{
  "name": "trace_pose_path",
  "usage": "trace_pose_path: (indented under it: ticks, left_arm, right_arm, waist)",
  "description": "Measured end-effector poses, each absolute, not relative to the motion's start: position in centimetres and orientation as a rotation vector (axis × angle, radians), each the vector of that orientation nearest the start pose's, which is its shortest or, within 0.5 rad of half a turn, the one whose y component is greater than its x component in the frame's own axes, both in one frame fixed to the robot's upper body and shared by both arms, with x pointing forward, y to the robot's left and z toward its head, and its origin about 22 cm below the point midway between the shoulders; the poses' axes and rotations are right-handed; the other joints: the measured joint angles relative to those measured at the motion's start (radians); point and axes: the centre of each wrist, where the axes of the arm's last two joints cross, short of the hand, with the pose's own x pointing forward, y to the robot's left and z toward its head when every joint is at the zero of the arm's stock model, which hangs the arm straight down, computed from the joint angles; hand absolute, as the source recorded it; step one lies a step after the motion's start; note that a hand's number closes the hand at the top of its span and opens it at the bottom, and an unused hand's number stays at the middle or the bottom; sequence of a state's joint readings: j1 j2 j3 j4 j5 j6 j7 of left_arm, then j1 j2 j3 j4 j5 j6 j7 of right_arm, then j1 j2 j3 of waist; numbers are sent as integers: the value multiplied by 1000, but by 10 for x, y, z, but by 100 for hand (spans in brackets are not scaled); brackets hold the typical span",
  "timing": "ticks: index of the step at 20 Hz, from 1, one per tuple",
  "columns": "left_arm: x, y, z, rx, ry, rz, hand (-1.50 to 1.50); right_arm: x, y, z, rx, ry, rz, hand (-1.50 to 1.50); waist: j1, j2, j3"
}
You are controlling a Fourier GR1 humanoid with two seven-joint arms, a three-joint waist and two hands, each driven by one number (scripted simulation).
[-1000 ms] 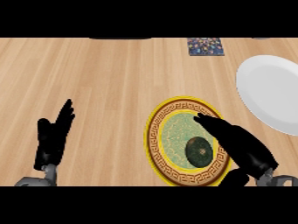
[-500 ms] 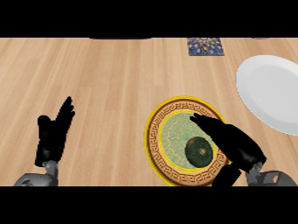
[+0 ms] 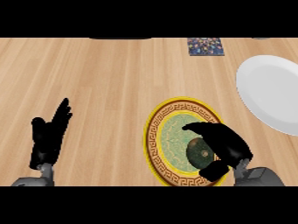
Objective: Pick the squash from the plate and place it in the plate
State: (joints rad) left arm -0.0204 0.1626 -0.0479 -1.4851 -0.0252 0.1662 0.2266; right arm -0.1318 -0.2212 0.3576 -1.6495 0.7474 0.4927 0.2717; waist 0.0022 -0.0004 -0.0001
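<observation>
Nearest the lower edge, the robot's right hand (image 3: 223,146) has moved left over the last second, so that it now sits down on the dark green round squash (image 3: 200,151). Its fingers (image 3: 199,128) curve over the squash's top and right side while the thumb shows below it; they appear to be closing round the squash, though it has not been lifted. The squash still lies in the right half of the yellow-rimmed patterned plate (image 3: 161,131), so the grasp looks nearly made and the carry is yet to come. At the left, the left hand (image 3: 50,133) rests with straight fingers, barely shifted. Further off on the wooden bench (image 3: 106,74), the plain white plate (image 3: 277,98) waits at the right, with a small dark patterned square (image 3: 206,46) beyond.
</observation>
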Motion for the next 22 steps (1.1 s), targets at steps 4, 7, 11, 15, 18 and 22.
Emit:
trace_pose_path:
  ticks: [4,7,11,15,18,22]
  left_arm:
    - [246,251,-7,240,-1291,-31,0]
    - [246,253,-11,246,-1287,-30,0]
    - [249,252,-11,242,-1288,-31,0]
    - [246,259,-10,249,-1289,-37,0]
    - [253,255,-8,245,-1288,-34,0]
    - [250,251,-8,249,-1284,-29,0]
  right_arm:
    - [253,-184,35,-403,-1228,1367,150]
    - [259,-188,35,-428,-1256,1375,150]
    - [261,-186,33,-494,-1297,1362,150]
    - [286,-209,33,-542,-1312,1315,150]
    - [307,-224,36,-588,-1327,1274,150]
    - [323,-244,54,-724,-1404,1194,150]
  waist:
    - [0,-1,0]
    - [0,-1,0]
    - [-1,-1,-1]
    - [3,0,0]
    - [3,1,0]
    - [3,1,0]
